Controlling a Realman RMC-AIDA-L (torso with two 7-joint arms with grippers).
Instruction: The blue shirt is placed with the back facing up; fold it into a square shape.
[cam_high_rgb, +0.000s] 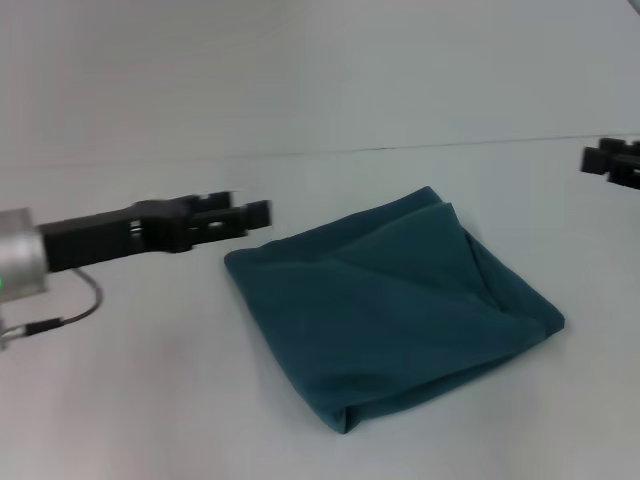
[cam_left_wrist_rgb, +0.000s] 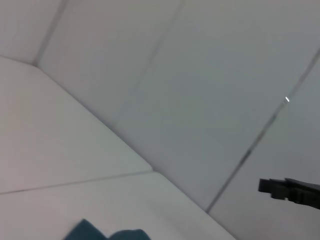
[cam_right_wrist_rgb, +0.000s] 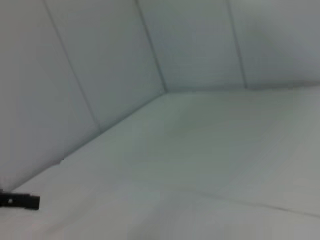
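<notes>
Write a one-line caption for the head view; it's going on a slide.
Blue shirt folded into a rough square on the white table, left gripper beside it, right gripper off at the edge.

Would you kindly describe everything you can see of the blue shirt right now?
The blue shirt is a plain dark teal, soft matte knit without print. It lies folded into a roughly square, layered bundle on the white table, turned diagonally, with overlapping folds showing along its top and right side. Nothing touches it: the left end effector hovers beside its far-left corner, and the right end effector is well away at the right edge.
</notes>
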